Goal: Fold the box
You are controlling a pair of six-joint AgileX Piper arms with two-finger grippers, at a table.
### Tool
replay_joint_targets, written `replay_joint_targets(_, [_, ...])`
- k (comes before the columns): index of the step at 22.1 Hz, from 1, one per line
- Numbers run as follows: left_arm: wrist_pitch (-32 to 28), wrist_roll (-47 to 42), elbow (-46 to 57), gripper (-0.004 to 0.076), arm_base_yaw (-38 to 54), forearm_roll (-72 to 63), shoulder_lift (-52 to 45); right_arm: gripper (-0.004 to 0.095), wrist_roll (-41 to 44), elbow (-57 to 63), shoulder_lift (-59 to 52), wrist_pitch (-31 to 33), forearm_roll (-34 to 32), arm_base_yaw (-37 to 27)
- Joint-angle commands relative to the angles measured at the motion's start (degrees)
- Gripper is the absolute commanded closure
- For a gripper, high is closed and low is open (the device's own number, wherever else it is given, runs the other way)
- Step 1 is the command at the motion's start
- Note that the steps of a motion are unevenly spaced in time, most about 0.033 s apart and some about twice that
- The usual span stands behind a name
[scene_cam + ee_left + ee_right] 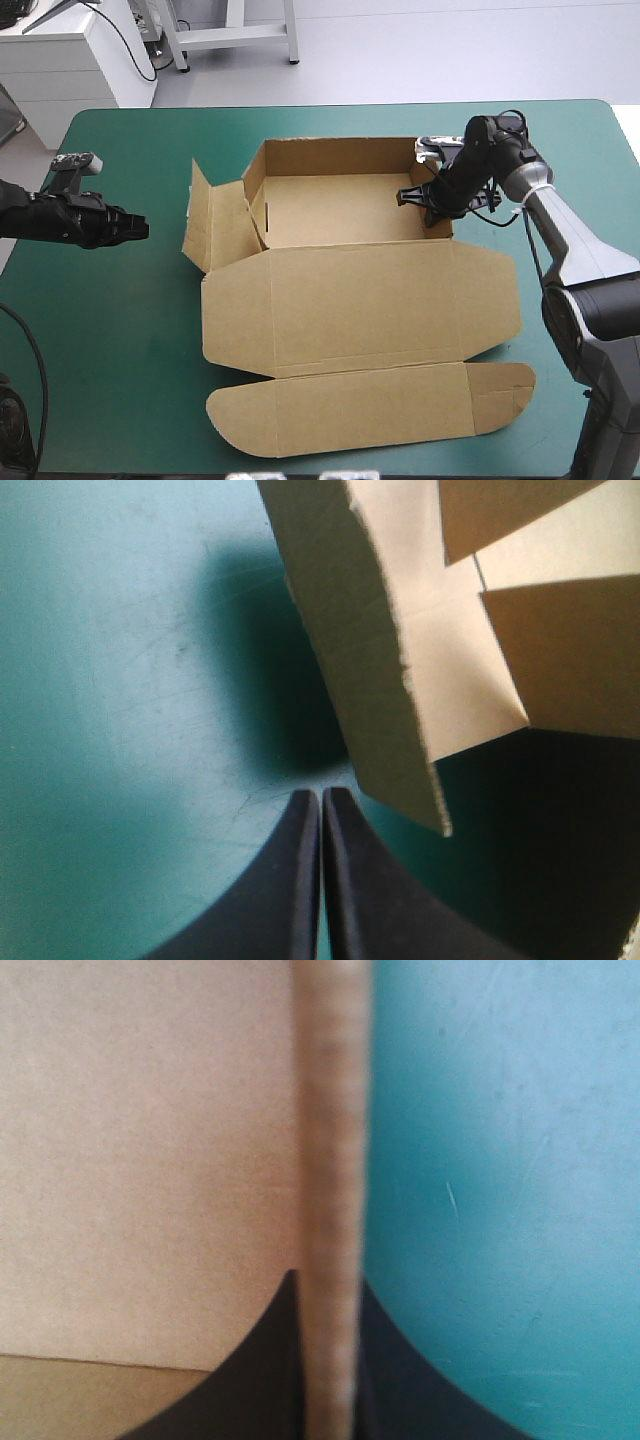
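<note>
Box (360, 300) sat, right wall clamped in the right jaws, left jaws together near its left flap.

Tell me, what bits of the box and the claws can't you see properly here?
1. Right wrist view: the box has a blurred wall edge, and that edge covers the tips of the right claw.
2. Left wrist view: only a corner of the box shows ahead of the left claw. The rest is cut off by the picture's edge.
3. High view: both claws are too small and dark to tell their fingers apart.
</note>
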Motion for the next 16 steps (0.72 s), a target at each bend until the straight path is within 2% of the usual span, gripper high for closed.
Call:
replay_joint_targets(1, [-1.20,0.75,-1.49,0.0731,0.02,-3.12,-2.24,0.0918,-0.96,-3.31,-8.86,1.01,1.19,-0.15])
replay_joint_targets(6, [-1.82,4.01,-1.49,0.0731,0.02,-3.12,-2.24,0.0920,-0.98,-3.19,-17.89,1.01,-0.49,-0.15])
replay_joint_targets(10, [-7.74,0.36,-1.49,0.0731,0.02,-3.49,-2.24,0.0924,-1.62,-3.19,-22.00,1.01,-0.12,-0.15])
replay_joint_targets(12, [-10.28,-2.45,-1.49,0.0731,0.02,-5.10,-1.99,0.0924,-1.62,-3.19,-23.12,1.01,2.01,-0.15])
replay_joint_targets(16, [-10.36,-1.39,-1.49,0.0732,-1.27,-17.09,0.53,0.0923,-4.08,-3.19,-22.51,1.01,8.69,-0.15])
